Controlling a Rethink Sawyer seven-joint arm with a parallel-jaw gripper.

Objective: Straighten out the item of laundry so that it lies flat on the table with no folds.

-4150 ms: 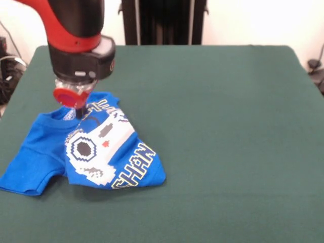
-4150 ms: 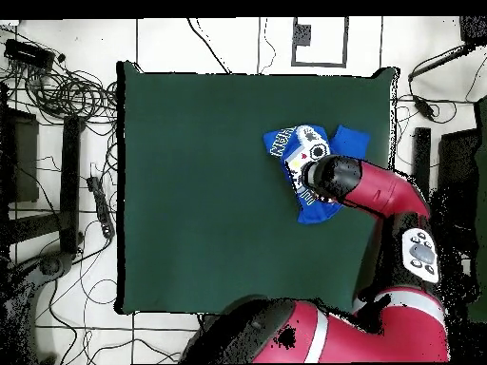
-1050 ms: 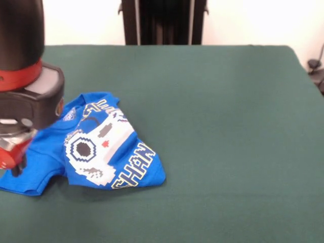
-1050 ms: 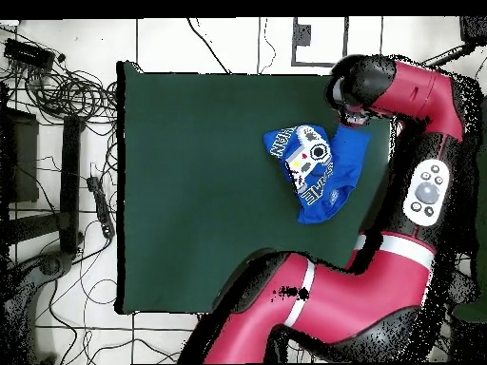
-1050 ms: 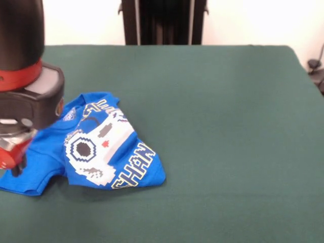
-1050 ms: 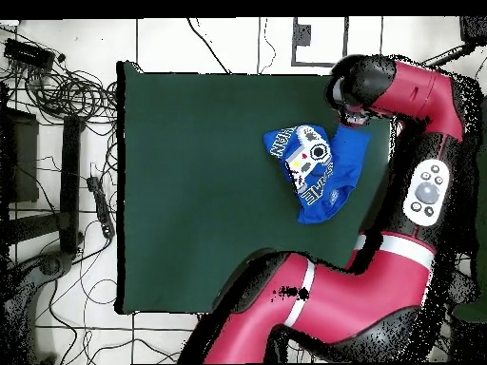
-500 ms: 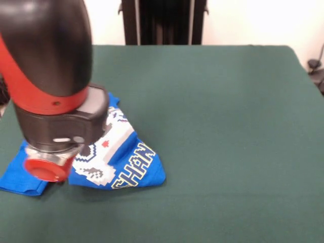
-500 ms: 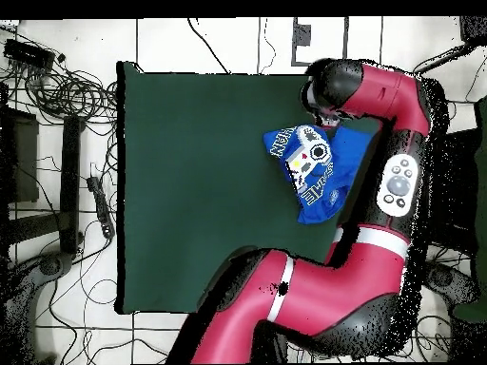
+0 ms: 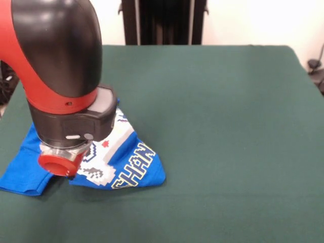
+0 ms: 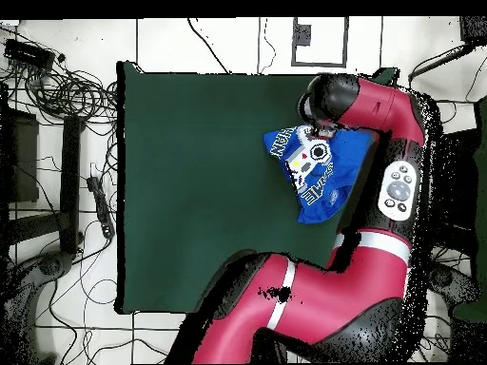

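Green table (image 9: pixel 228 126), big, mostly bare. Red and black arm (image 9: pixel 55 66) low over the shirt. Blue T-shirt (image 9: pixel 129 164) near the table's left edge in front view, crumpled and folded, controller print and yellow lettering up. Gripper (image 9: pixel 58 164) at the shirt; touch or grip can't be told.

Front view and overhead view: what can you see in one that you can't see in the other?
Only the front view shows the lettering on the blue T-shirt side-on and the red round end of the robot's hand low over the shirt. Only the overhead view shows the whole red arm bending round, plus the cables on the floor beside the table. Both show the shirt crumpled, not flat, on the green table, with the arm above it.
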